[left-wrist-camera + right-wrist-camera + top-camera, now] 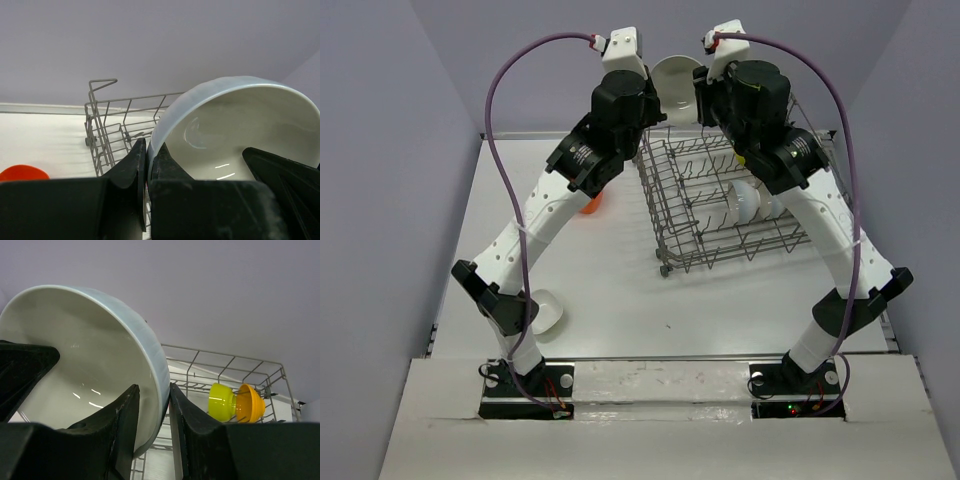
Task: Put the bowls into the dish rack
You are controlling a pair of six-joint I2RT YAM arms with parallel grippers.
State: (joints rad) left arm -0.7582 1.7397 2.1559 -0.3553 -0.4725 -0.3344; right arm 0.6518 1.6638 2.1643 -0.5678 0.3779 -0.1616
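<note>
Between left hand and right hand, the left pinching its rim, the right still part open around it, hangs a white bowl, likely mid-handover.

A plain white tabletop carries three things. The grey wire dish rack stands on its right half, toward the back wall, turned slightly askew to the table's edges. A red-orange bowl sits on the bare surface just left of the rack, mostly hidden under the left arm; the left wrist view shows only its rim. A white bowl lies near the front left, well apart from the rack, close beside the same arm's elbow
</note>
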